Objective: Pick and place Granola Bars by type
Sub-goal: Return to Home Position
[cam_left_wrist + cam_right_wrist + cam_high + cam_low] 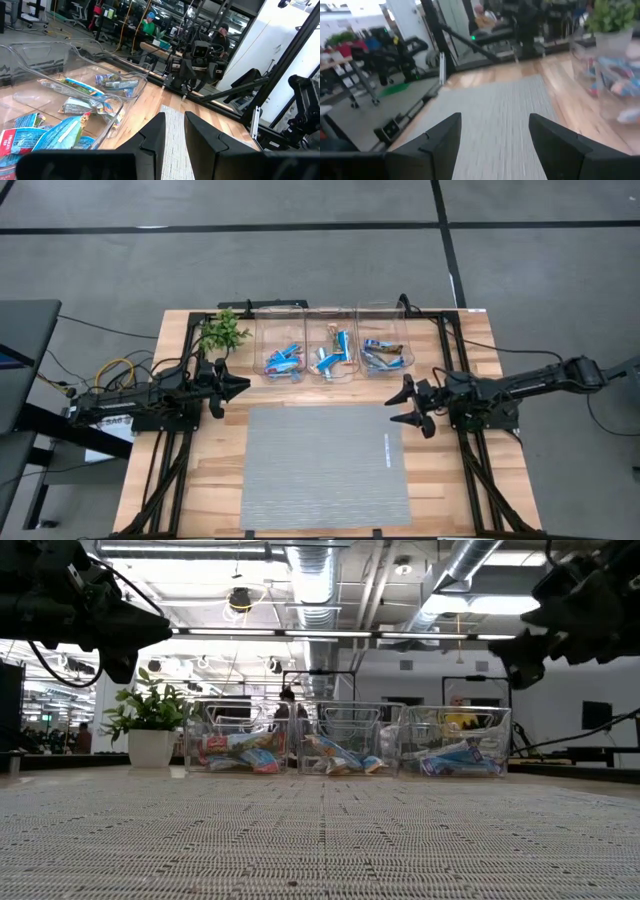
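Note:
Granola bars lie in three clear bins along the table's far side: the left bin (283,348), the middle bin (333,348) and the right bin (386,346). Blue bars (286,360) and tan ones (388,349) show in them, lying flat or leaning on each other. The low view shows the bars (342,756) through the bin walls. My left gripper (243,385) hangs level near the left bin, open by a narrow gap (174,120), with nothing in it. My right gripper (403,404) hangs level near the right bin, part open, also with nothing in it.
A grey woven mat (325,465) covers the middle and near part of the wooden table (455,480). A small potted plant (222,332) stands left of the bins. Black frame rails (468,470) run along the table's sides. People sit at desks in the room beyond.

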You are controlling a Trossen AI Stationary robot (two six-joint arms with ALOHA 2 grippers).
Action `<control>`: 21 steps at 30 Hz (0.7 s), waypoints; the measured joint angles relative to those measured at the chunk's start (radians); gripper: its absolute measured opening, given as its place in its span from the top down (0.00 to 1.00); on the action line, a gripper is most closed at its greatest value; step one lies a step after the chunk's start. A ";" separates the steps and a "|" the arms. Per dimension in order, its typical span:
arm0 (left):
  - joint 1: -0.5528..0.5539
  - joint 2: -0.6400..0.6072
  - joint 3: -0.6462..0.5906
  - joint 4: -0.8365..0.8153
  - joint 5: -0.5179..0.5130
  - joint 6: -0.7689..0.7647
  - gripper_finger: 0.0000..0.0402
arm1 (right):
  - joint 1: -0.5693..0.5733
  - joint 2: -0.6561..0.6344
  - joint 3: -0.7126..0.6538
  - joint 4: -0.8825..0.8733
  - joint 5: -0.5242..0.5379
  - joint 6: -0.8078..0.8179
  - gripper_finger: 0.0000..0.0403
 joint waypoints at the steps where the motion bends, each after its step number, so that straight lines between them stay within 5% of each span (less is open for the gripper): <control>1: 0.000 0.000 0.000 0.000 0.000 0.000 0.84 | 0.000 -0.012 0.000 -0.027 0.000 -0.003 0.44; 15: 0.000 0.000 0.000 0.000 0.000 0.000 0.84 | 0.009 -0.292 -0.001 -0.479 0.024 -0.028 0.44; 21: 0.000 0.000 0.000 0.000 0.000 0.000 0.84 | -0.001 -0.320 -0.001 -0.506 0.039 -0.028 0.44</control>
